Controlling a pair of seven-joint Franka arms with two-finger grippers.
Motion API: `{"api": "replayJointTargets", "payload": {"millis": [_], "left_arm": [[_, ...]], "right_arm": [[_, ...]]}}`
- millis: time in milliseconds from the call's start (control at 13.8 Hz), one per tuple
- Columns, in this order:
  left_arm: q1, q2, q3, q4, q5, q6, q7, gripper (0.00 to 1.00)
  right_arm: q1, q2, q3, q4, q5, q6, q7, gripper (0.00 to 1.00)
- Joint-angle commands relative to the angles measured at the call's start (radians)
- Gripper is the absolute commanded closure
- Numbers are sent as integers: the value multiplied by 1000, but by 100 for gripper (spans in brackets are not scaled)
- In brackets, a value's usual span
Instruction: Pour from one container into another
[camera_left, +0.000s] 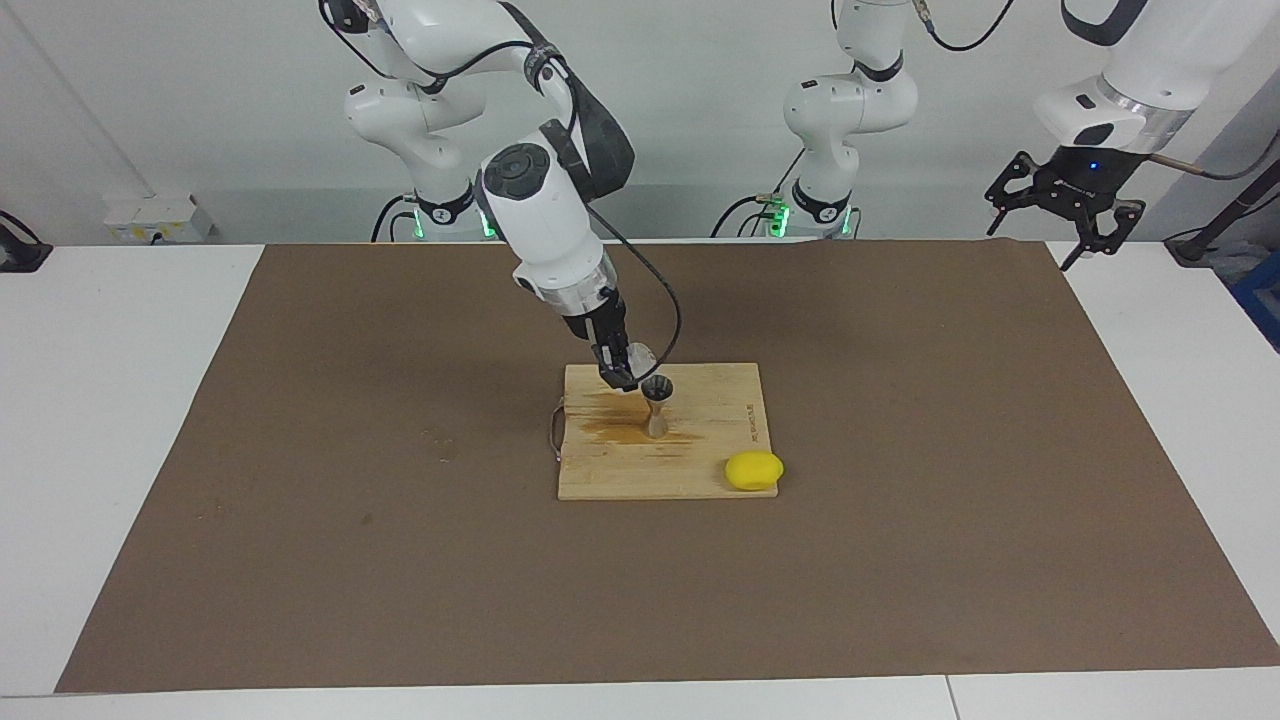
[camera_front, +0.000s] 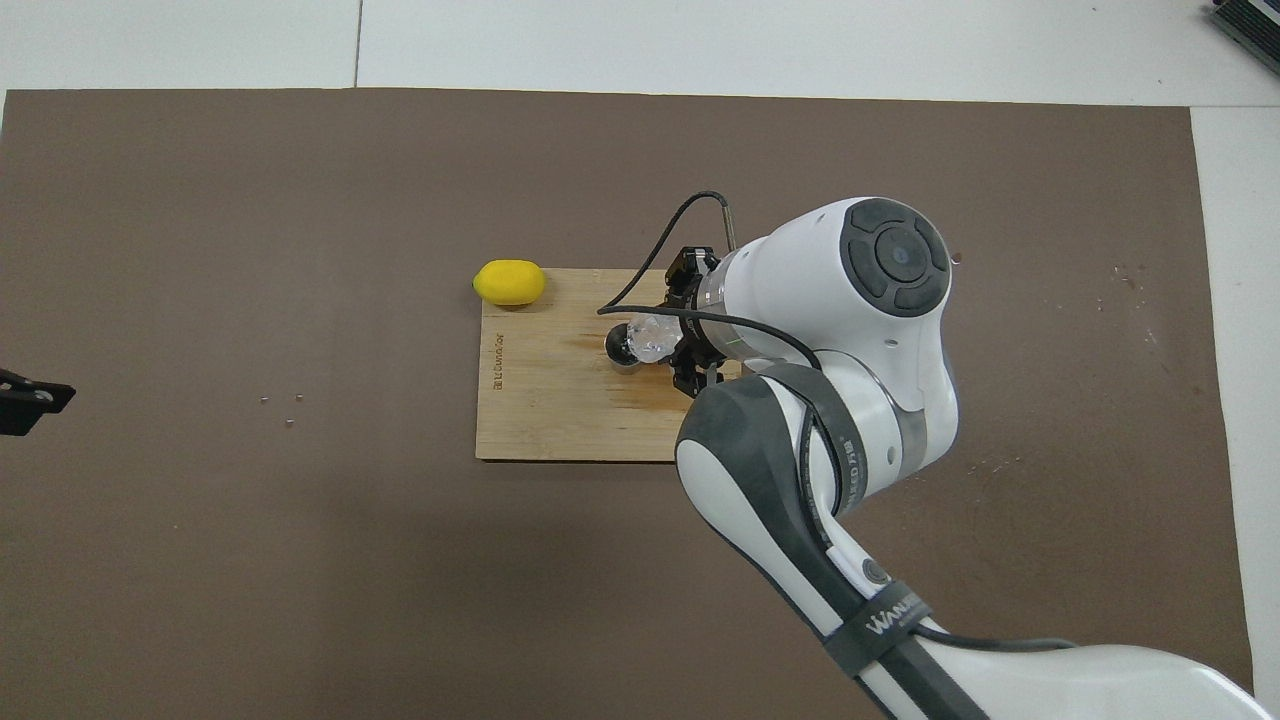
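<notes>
Your right gripper (camera_left: 622, 368) is pinching the clear plastic cup (camera_left: 637, 357) by its side, one finger on each side of the wall. It hangs over the wooden cutting board (camera_left: 700, 440), tipped toward the metal jigger (camera_left: 656, 405), with the cup's mouth just above the jigger's top cone. From above, the cup (camera_front: 655, 338) partly covers the jigger (camera_front: 622, 349).

You are holding a cup that looks thin and light, so I think it will bend or crack if you squeeze hard. Hold it around the middle of the wall and keep the squeeze soft. It may be slippery too.

Watch the jigger. It stands upright on the board, on a small foot with a thin waist, so a bump could tip it. A wet brown stain (camera_left: 610, 428) lies on the board beside it.

A yellow lemon (camera_left: 754, 470) sits at the board's corner farthest from the robots, toward the left arm's end.

Your left gripper (camera_left: 1062, 205) is moving and turning up high at its own end of the table, fingers spread
</notes>
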Motion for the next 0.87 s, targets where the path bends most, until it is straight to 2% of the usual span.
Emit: {"api": "replayJointTargets", "payload": {"millis": [0,72,361,578,795], "left_arm": [[-24,-15,-28,10,61,-2,-98,0],[-29,-18,-45,11,92,15,-96,0],[-12,-21,-42,-7,86,99,-139,0],[-21,-21,-47,-9,88,93,-234,0],[-7,-28,-35,-21,86,87,-240,0]], "right_arm": [[9,14,-4,23,-49,9,36,100],[9,14,-4,23,-56,8,34,100],[22,17,-1,23,-88,7,34,100],[23,17,-2,23,-92,9,39,100],[25,17,-1,23,-108,9,45,100]]}}
